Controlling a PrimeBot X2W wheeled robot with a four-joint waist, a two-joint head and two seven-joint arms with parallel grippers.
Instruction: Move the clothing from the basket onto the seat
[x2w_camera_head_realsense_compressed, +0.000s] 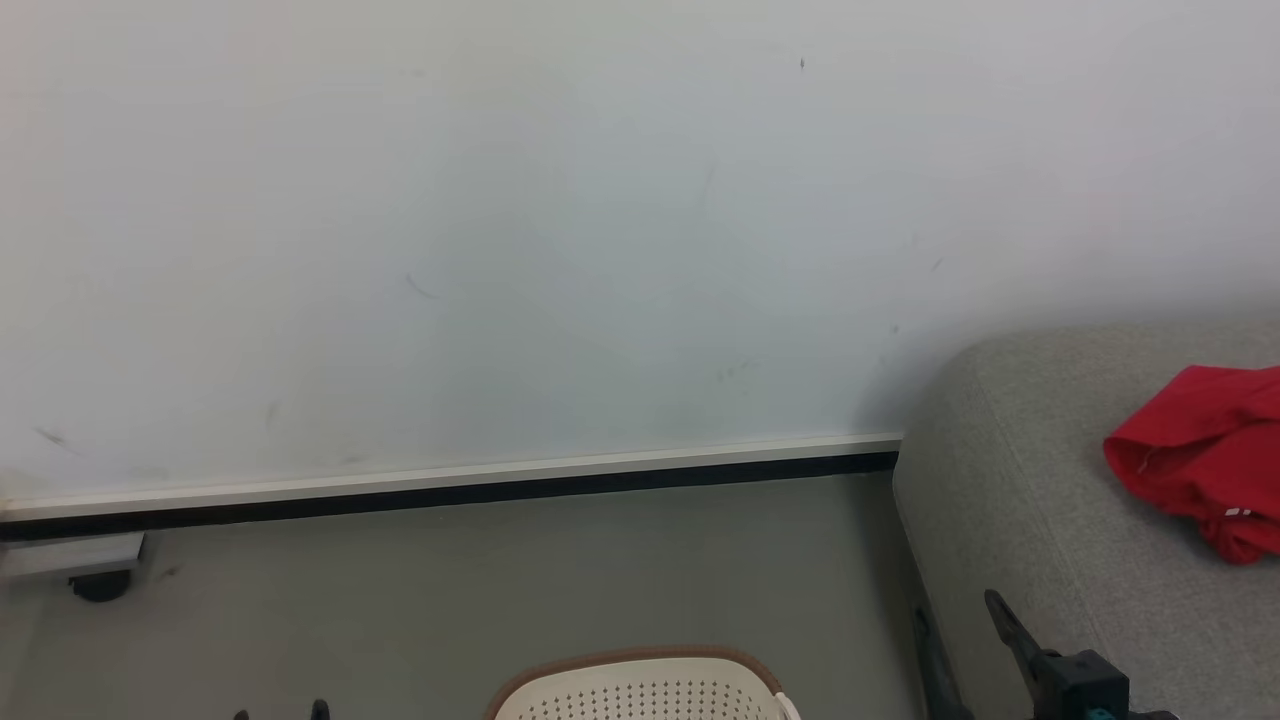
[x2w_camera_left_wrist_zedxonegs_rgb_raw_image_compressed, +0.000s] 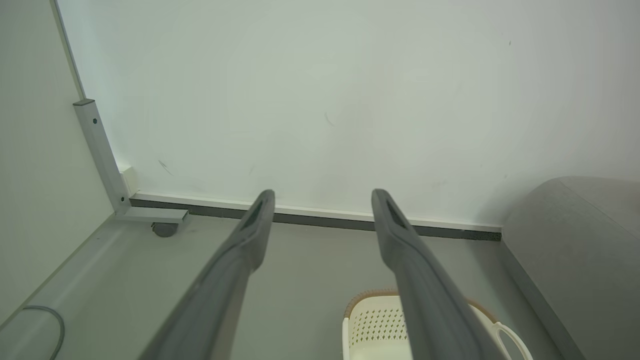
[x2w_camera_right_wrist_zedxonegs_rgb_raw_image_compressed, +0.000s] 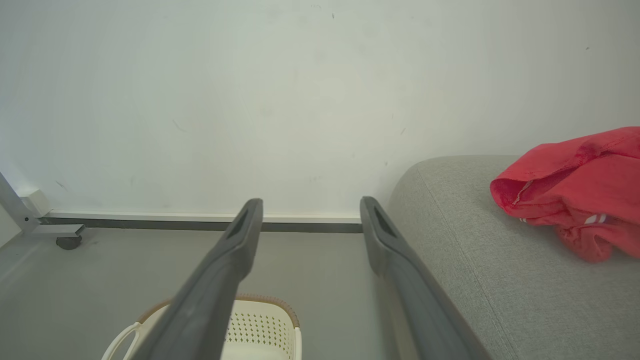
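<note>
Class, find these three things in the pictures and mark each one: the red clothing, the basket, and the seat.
clothing (x2w_camera_right_wrist_zedxonegs_rgb_raw_image_compressed: 585, 192): right wrist view, on the middle of the red fabric.
basket (x2w_camera_head_realsense_compressed: 640, 695): head view, on its perforated cream wall.
seat (x2w_camera_head_realsense_compressed: 1030, 520): head view, on bare grey cushion left of the clothing.

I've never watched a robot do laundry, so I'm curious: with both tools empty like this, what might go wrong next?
1. The basket is barely in the head view and its inside is hidden, so anything in it could be missed or grabbed blindly.
2. The right tool hangs open close beside the seat; a swing could scrape it.
3. A careless pass might drag the red clothing off.
</note>
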